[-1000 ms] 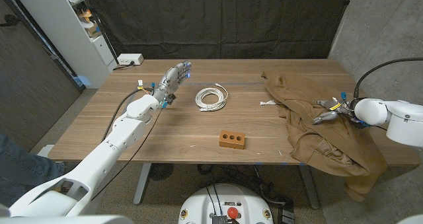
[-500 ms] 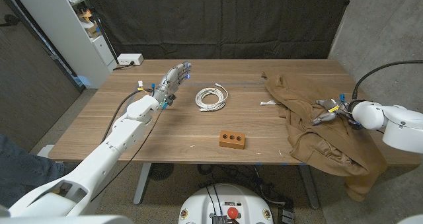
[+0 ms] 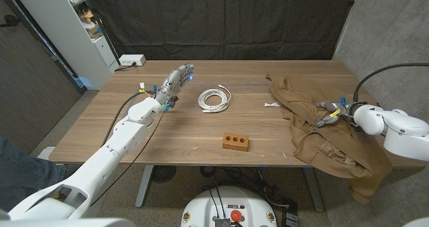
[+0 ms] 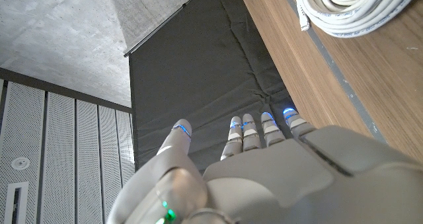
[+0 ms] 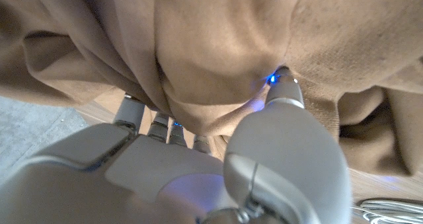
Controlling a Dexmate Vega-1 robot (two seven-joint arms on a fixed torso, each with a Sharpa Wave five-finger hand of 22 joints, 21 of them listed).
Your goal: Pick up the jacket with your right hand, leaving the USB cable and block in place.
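A brown jacket [image 3: 322, 130] lies crumpled on the table's right side, with part hanging over the front edge. My right hand [image 3: 330, 112] is on the jacket with its fingers dug into the cloth. In the right wrist view a fold of the jacket [image 5: 218, 65] sits between the thumb and fingers of my right hand [image 5: 198, 158]. The coiled white USB cable [image 3: 214, 98] lies at mid-table, and its coil [image 4: 350, 9] also shows in the left wrist view. A brown block [image 3: 235, 141] with three holes lies nearer the front. My left hand [image 3: 173, 85] is raised, fingers straight and empty.
A white shelf unit [image 3: 74, 26] stands at the back left. A white power strip [image 3: 131, 60] sits at the table's [image 3: 100, 126] back left corner. A small white scrap [image 3: 271, 105] lies beside the jacket. A dark curtain hangs behind the table.
My right hand has shifted a little further onto the jacket, towards the table's middle, with its fingers closing into the cloth. The left arm, cable and block have not moved.
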